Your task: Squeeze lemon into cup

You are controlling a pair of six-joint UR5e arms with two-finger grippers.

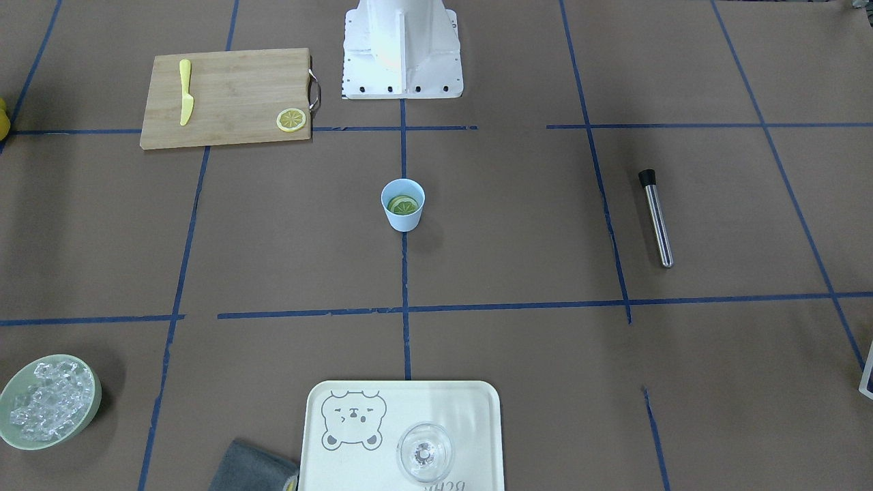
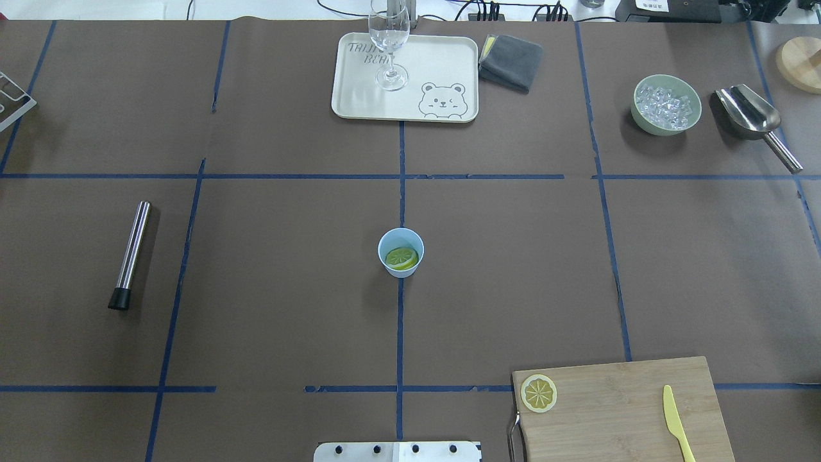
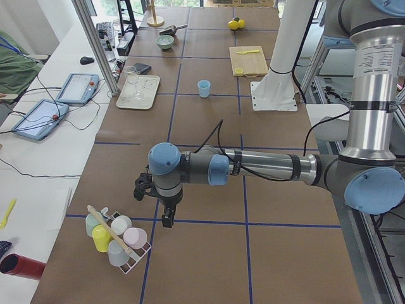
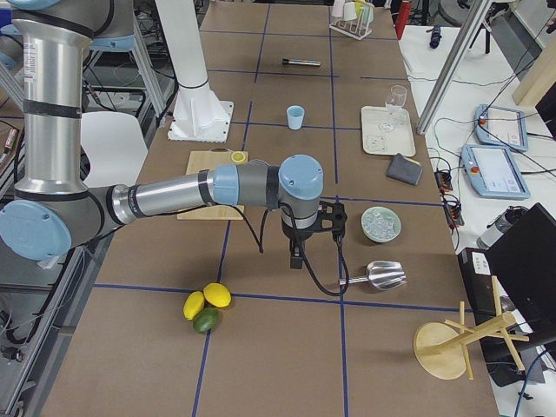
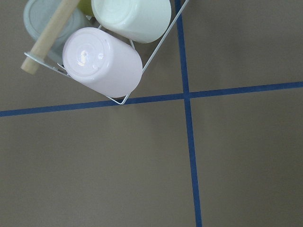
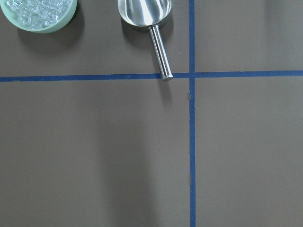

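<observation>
Small light-blue plastic cup (image 1: 404, 219) upright mid-surface (image 2: 288, 289), round green lime slice (image 1: 402, 204) inside. Lemon slice (image 2: 539, 393), long yellow knife (image 2: 675, 417) on wooden board (image 2: 609, 410), well apart. Left hand (image 3: 166, 220), right hand (image 4: 297, 261) far off at surface ends; open or closed, cannot tell.

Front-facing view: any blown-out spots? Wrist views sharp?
Front-facing view: white robot base blown out; blue cup and the lime in it read clearly. Left wrist view: glint on the pink cup, edges slightly soft. Right wrist view: sharp; scoop shows bright reflections.
</observation>
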